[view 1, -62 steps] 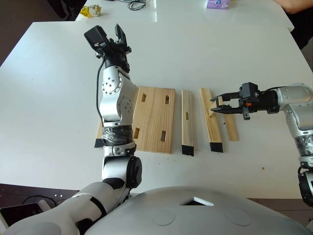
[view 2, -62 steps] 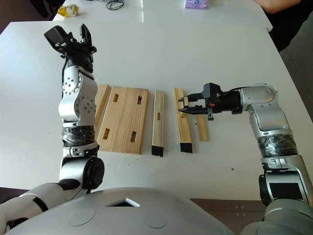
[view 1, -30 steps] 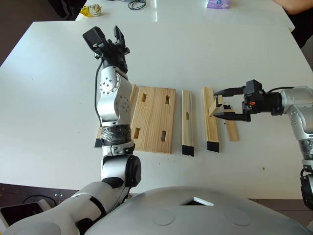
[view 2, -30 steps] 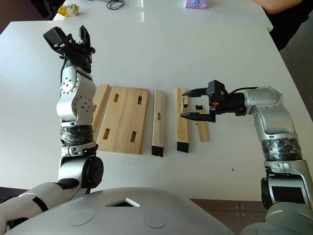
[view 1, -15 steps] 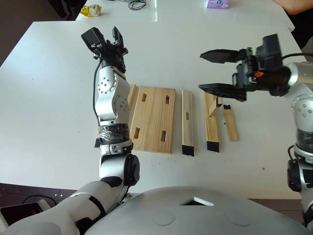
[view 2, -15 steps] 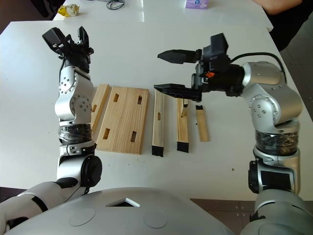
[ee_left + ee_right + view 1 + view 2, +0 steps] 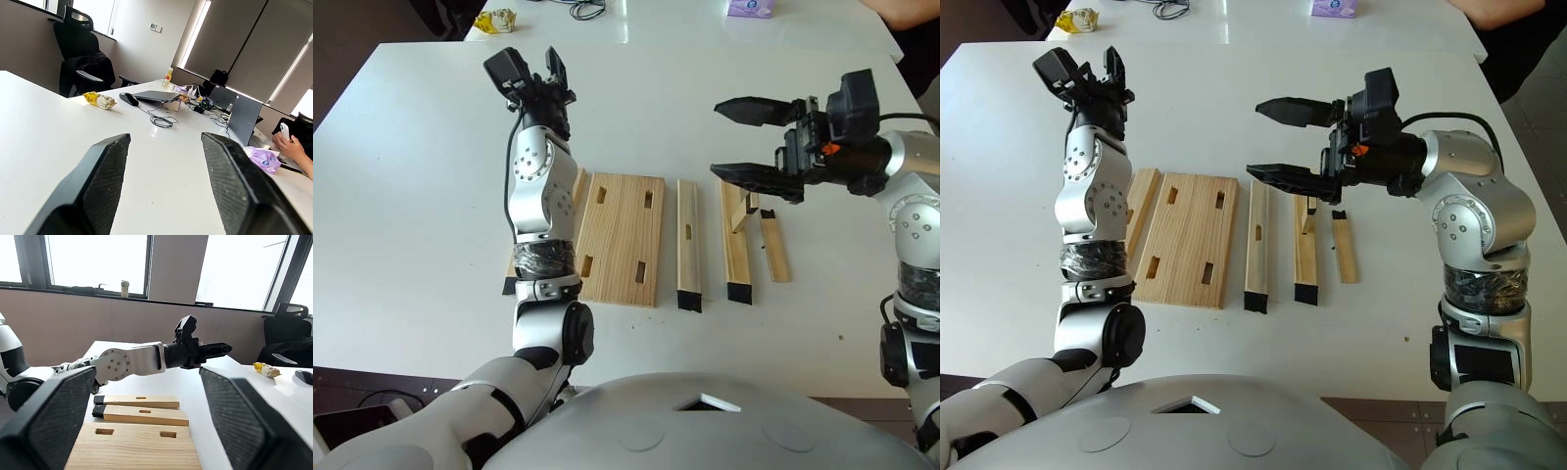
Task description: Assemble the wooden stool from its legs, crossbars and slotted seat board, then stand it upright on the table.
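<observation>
Though low by the crossbar (image 7: 774,253) before, right tool (image 7: 716,138) now high, wide; left tool (image 7: 166,139) wide.

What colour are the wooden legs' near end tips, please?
Black tips, clearest in the left eye view.

A slotted seat board (image 7: 622,238) is laid flat on the white table (image 7: 411,196). Two black-tipped legs (image 7: 688,245) and a short crossbar (image 7: 774,253) are laid side by side to its right. Another leg (image 7: 1142,196) is noted just beside its left edge.
</observation>
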